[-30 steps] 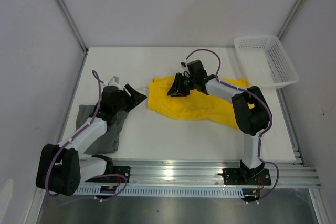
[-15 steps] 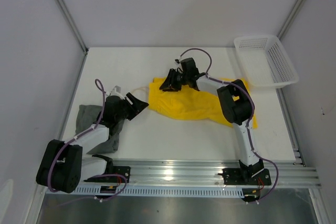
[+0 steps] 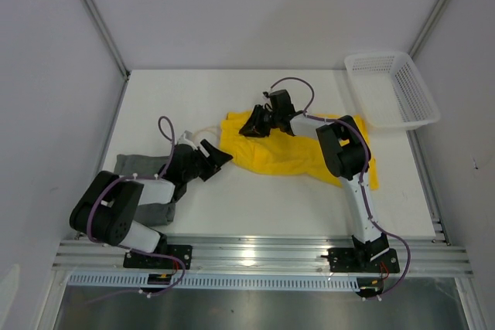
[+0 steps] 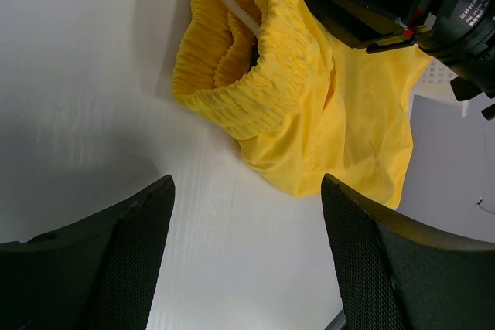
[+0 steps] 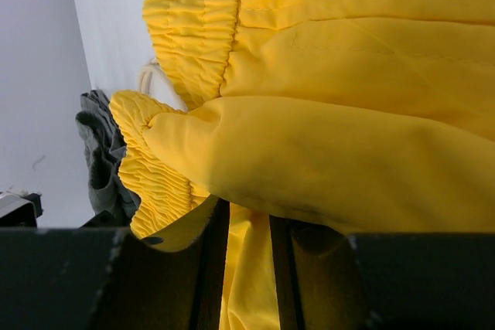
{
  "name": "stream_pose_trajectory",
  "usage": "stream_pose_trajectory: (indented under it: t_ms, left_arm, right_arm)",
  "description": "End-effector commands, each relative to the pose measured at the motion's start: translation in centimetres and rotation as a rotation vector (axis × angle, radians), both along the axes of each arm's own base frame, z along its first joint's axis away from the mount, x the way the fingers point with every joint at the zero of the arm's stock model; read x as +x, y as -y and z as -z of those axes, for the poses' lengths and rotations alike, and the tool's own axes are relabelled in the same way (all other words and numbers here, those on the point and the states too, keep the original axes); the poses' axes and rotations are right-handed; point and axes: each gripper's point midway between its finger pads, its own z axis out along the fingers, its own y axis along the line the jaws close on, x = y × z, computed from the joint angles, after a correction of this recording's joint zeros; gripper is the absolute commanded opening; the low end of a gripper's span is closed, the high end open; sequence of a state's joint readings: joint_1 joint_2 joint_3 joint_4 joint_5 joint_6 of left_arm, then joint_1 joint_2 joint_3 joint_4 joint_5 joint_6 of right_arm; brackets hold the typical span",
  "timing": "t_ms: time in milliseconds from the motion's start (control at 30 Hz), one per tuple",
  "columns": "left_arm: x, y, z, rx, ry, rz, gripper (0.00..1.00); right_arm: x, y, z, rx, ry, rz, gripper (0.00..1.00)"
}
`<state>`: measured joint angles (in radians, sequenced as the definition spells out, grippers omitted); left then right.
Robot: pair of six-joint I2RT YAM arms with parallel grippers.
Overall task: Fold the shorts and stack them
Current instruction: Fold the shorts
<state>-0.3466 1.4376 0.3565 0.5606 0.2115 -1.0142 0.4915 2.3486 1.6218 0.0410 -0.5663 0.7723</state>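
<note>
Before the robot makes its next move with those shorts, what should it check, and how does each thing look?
1. Right gripper has hold of the yellow shorts: not yet, its fingers are part open at the cloth.
2. Left gripper open and empty: ok.
3. Waistband within the left gripper's reach: ok, it lies just ahead, not yet between the fingers.
4. Yellow shorts spread flat for folding: not ok, bunched and wrinkled.
5. Grey shorts folded: cannot tell, partly covered.

Two pairs (yellow shorts (image 3: 288, 161), grey shorts (image 3: 133, 166)), one basket (image 3: 411, 87)
</note>
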Motion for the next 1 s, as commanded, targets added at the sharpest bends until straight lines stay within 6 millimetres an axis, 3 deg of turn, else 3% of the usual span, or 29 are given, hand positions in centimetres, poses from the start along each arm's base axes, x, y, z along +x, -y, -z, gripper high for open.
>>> stream_pose_trajectory:
  t_ms: [0,67,133,167,233,300,500,667,967]
  left_arm:
    - [1.1,0.6,-0.7,-0.060,0.064,-0.049,0.79]
    - [1.7,0.8,-1.4,-0.094,0.108,-0.071,0.79]
    - [1.6,0.7,-0.3,-0.111,0.083,-0.101,0.79]
    - [2.2,0.9,-1.0,-0.131,0.118,-0.115,0.79]
    - [2.2,0.9,0.1,-0.144,0.093,-0.142,0.79]
    - [2.9,1.3,-0.3,-0.174,0.120,-0.171,0.80]
    - [4.0,2.0,1.7,-0.211,0.073,-0.213,0.83]
    - [4.4,0.6,3.6,-0.141,0.008,-0.300,0.84]
    - [7.2,0.2,2.1,-0.049,0.067,-0.334,0.85]
  right_arm:
    - [0.1,1.7,4.0,-0.068,-0.050,0.039,0.30]
    - [-0.1,1.7,4.0,-0.066,-0.054,0.038,0.30]
    - [-0.2,1.6,3.8,-0.060,-0.051,0.034,0.30]
    - [-0.2,1.5,3.6,-0.056,-0.050,0.035,0.30]
    - [-0.2,1.4,3.2,-0.046,-0.047,0.031,0.30]
    - [-0.4,1.4,2.9,-0.040,-0.042,0.028,0.30]
    - [-0.9,1.6,2.5,-0.043,-0.037,0.016,0.30]
    - [-1.1,1.7,1.6,-0.040,-0.020,0.013,0.30]
    - [-3.2,2.1,2.8,-0.163,-0.048,-0.041,0.30]
